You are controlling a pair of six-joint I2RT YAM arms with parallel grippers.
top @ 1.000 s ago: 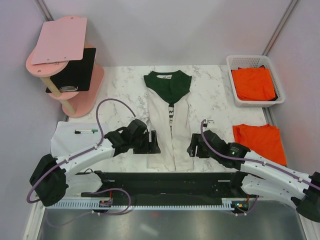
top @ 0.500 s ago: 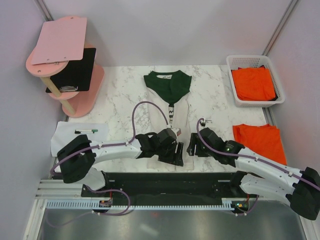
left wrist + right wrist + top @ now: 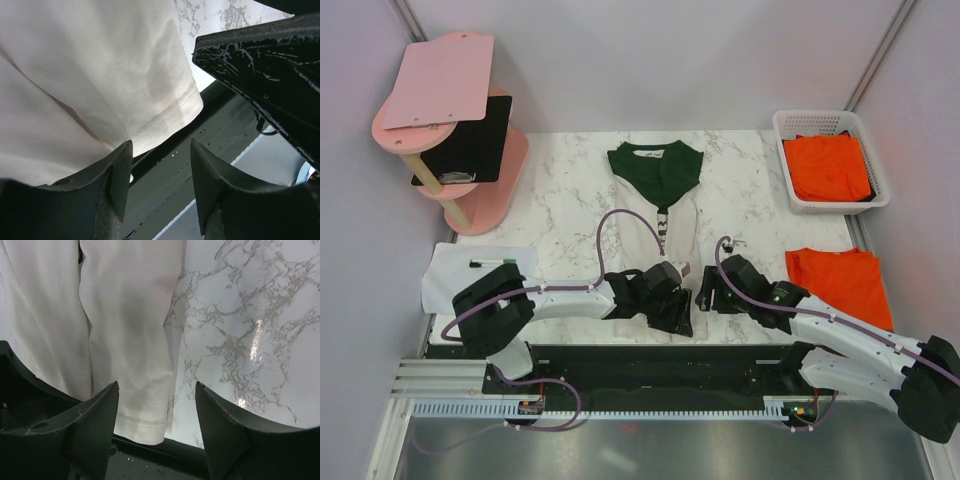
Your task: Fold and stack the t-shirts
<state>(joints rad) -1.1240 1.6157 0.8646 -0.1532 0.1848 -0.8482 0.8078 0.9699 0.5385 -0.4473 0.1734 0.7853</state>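
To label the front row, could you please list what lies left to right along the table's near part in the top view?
White paper sheet, left end effector, right end effector, orange t-shirt.

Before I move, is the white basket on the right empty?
No, an orange t-shirt lies folded inside the basket.

The left gripper (image 3: 160, 155) shows its 2 dark fingers (image 3: 117, 180) standing apart at the bottom of the view. The cream-white shirt (image 3: 90, 75) fills the upper left, its stitched hem corner lying over a black strip (image 3: 215, 130) and meeting the left finger's tip. Marble table (image 3: 210, 15) shows at the top, and a scuffed black part (image 3: 260, 65) crosses the upper right.
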